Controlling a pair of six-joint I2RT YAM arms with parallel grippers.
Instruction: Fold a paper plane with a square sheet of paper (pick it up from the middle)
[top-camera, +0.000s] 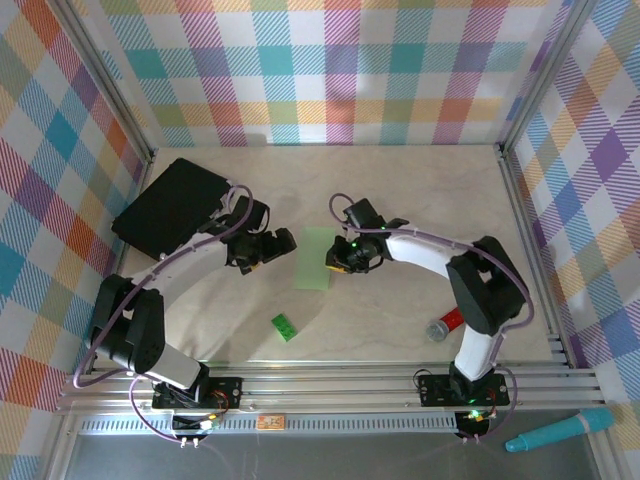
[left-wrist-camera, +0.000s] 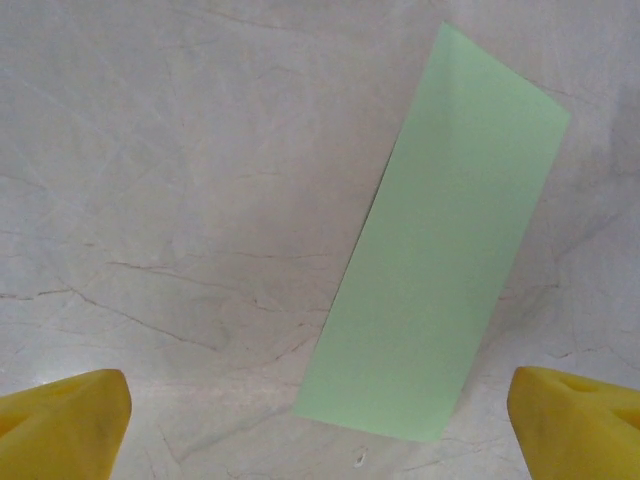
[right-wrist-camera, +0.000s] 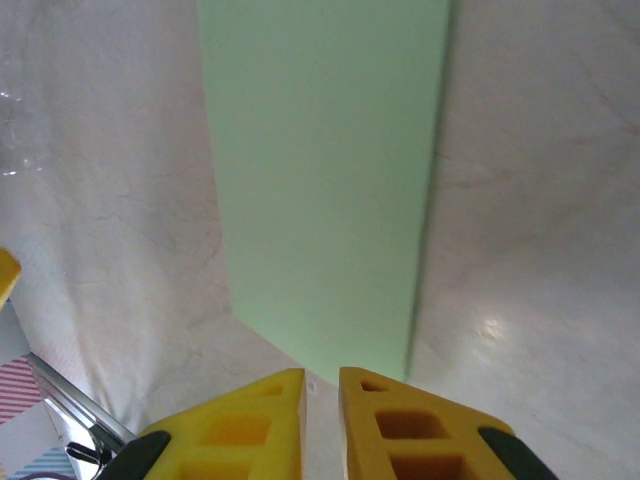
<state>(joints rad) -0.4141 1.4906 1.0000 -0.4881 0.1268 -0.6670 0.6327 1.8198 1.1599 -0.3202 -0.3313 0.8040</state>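
Paper was the landmark here: the sheet of paper (top-camera: 318, 258), pale green and showing as a long rectangle rather than a square, lay flat on the marbled table (top-camera: 400, 190) between the two arms.

The left gripper (top-camera: 280, 243) hung just beside the sheet's left long edge. In the left wrist view the left gripper (left-wrist-camera: 318, 405) had its yellow fingers (left-wrist-camera: 65, 425) spread wide to the frame's bottom corners, holding nothing, and the sheet (left-wrist-camera: 440, 250) ran slantwise ahead of them with its near short edge between the two tips.

The right gripper (top-camera: 335, 263) sat at the sheet's right long edge, over its nearer half. From the right wrist camera the right gripper (right-wrist-camera: 321, 400) had its yellow fingers (right-wrist-camera: 400, 430) drawn almost together, only a thin slit between them, their tips right at the sheet's (right-wrist-camera: 325, 180) near edge. They did not pinch the paper; whether they touched it could not be told.

A small bright-green brick (top-camera: 284, 327) lay nearer than the sheet and slightly left, apart from it. A black flat board (top-camera: 170, 205) lay well left of the sheet.
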